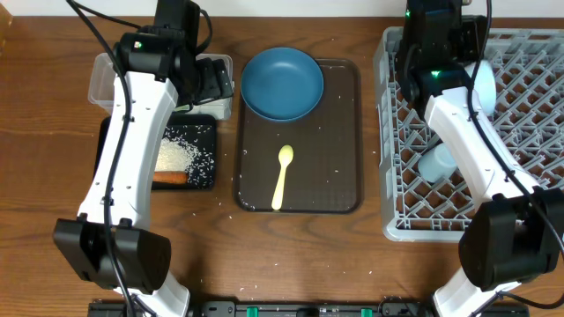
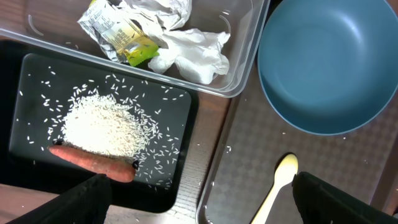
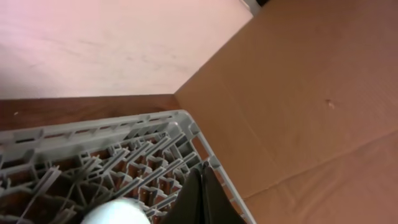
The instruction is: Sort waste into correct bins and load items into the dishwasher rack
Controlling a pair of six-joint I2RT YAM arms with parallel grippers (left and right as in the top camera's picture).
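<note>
**A:** What's the biggest thing here, and where is it?

**B:** The grey dishwasher rack [image 1: 538, 123]. It sits just beside the brown serving tray [image 1: 330, 167], on the right arm's side.

**A:** And what's on that tray?

**B:** The dark blue bowl [image 1: 282, 84] stands upright at the tray's far end, with its rim reaching past the far edge. On the tray's left side are the clear tub [image 1: 106, 79], level with the far end, and the black tray [image 1: 201, 132], level with the middle. The two touch or nearly touch.

**A:** How are the grippers?

**B:** The left gripper [image 2: 200, 186] hangs near the serving tray's left edge with its fingers spread wide. The right gripper [image 3: 200, 186] is above the rack, off the tray's far right corner, with its fingers pressed together.

**A:** Where are the smaller pieces?

**B:** The light blue cup [image 1: 438, 163] lies in the rack, close to the side that faces the tray. The pale yellow spoon [image 1: 283, 174] lies on the tray's near half, with its bowl end pointing at the blue bowl. The paper wrappers [image 2: 193, 53] and the yellow-green packet [image 2: 127, 40] are bunched in the end of the tub nearest the tray. The carrot piece [image 2: 90, 162] lies in the black tray, touching the heap of rice [image 2: 102, 127]. Stray grains have spilled across the black tray and onto the serving tray.
</note>
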